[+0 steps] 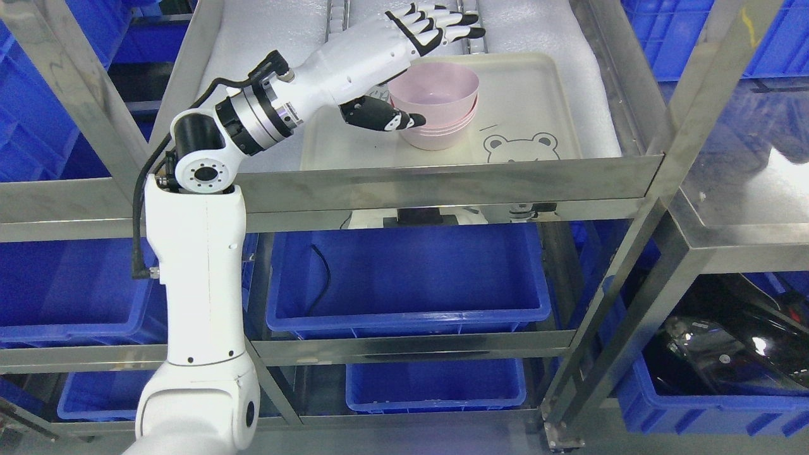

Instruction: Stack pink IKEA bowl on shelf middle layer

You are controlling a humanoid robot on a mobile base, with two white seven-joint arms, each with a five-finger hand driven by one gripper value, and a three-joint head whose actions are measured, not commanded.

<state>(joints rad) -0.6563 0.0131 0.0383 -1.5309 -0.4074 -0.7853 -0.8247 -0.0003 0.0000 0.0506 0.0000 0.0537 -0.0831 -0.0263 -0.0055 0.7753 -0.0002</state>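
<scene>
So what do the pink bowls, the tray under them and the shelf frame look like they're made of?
Pink bowls: likely plastic, smooth, thin-walled, with a soft sheen. Tray: probably cream plastic, matte, with a moulded rim and a printed bear. Shelf frame: metal, apparently stainless steel, silvery with blurred reflections.

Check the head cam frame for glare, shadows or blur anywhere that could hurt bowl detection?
Head view: sharp overall, no motion blur on the left hand. Pink bowls are evenly lit, with only a soft sheen inside the top one. The steel shelf rail shows smeared reflections. Strong glare on the glossy black object at lower right. Shadow on the tray is faint.
</scene>
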